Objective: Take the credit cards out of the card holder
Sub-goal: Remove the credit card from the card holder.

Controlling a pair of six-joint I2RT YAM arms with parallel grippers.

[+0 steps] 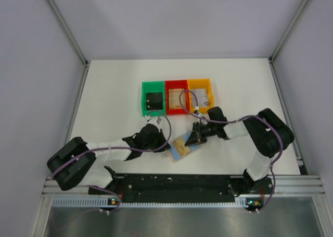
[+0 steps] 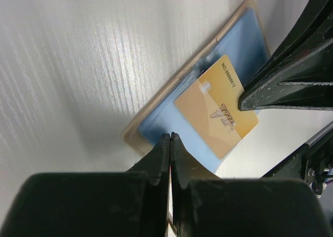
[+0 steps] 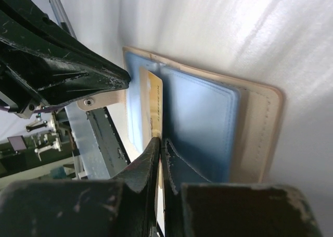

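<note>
The card holder lies open on the white table, tan rim around light blue panels. It also shows in the left wrist view and the right wrist view. A gold credit card sticks partly out of its pocket. My right gripper is shut on that card's edge; in the right wrist view the card shows edge-on between the fingers. My left gripper is shut on the holder's edge near its corner, holding it.
Green, red and orange plastic bins stand in a row behind the grippers, each with something inside. The black rail of the arm bases runs just in front of the holder. Cables loop over the bins.
</note>
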